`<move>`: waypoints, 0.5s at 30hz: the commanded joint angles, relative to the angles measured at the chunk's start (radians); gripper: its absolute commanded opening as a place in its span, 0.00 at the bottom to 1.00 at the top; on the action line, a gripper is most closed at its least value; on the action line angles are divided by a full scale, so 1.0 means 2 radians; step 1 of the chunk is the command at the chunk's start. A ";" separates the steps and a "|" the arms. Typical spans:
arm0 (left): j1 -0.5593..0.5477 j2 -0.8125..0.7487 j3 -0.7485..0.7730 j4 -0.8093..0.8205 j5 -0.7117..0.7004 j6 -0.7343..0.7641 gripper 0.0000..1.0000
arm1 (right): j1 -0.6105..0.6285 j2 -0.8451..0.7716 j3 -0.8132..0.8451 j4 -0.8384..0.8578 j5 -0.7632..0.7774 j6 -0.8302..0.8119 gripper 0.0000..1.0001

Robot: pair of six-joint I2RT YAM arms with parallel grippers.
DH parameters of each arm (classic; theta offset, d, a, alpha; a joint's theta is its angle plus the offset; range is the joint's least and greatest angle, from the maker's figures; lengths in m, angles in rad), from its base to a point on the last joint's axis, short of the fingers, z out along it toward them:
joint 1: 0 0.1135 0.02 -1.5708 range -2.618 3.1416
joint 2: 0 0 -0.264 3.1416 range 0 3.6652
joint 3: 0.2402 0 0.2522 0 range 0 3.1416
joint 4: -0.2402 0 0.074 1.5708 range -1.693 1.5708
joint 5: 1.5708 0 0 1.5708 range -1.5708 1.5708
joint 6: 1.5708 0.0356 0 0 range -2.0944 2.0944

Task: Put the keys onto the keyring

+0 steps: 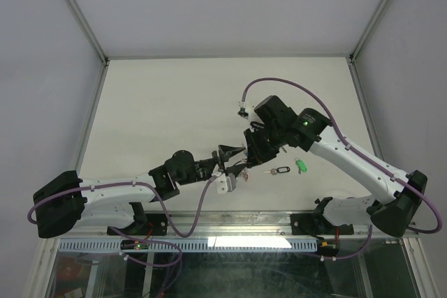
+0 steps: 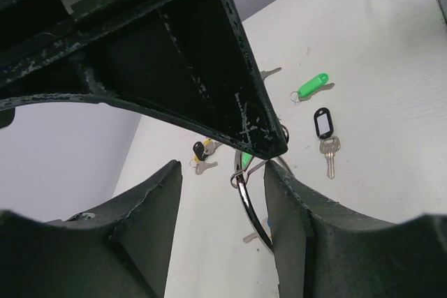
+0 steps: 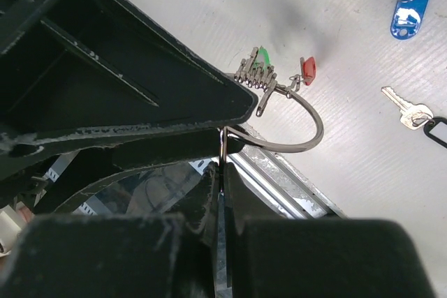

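right hand (image 3: 222, 172) clamps keyring (image 3: 320, 125); left hand (image 2: 222, 179) parted astride it | ring's gripped arc hidden

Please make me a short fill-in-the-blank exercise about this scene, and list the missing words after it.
1. The right pincer is shut on the silver ____.
2. In the left wrist view, the key lying next to the green-tagged key has a ____ tag.
3. In the right wrist view, the tag in the top right corner is ____.
Missing words: keyring; black; blue.
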 commanded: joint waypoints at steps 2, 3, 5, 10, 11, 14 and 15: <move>-0.007 -0.005 0.020 -0.014 0.025 0.042 0.49 | -0.002 -0.001 0.032 0.001 -0.020 -0.006 0.00; -0.006 -0.007 0.019 -0.020 0.035 0.050 0.50 | -0.002 -0.001 0.033 0.000 -0.020 -0.006 0.00; -0.007 -0.009 0.016 -0.021 0.048 0.055 0.50 | -0.002 0.000 0.034 0.000 -0.019 -0.006 0.00; -0.008 -0.009 0.020 -0.027 0.058 0.063 0.50 | -0.002 -0.001 0.032 0.003 -0.022 -0.006 0.00; -0.008 -0.008 0.021 -0.029 0.057 0.064 0.49 | -0.002 -0.001 0.032 0.003 -0.023 -0.006 0.00; -0.009 -0.009 0.025 -0.030 0.058 0.065 0.44 | -0.002 -0.001 0.031 0.003 -0.024 -0.007 0.00; -0.010 -0.010 0.025 -0.031 0.059 0.065 0.43 | -0.002 -0.002 0.030 0.003 -0.024 -0.007 0.00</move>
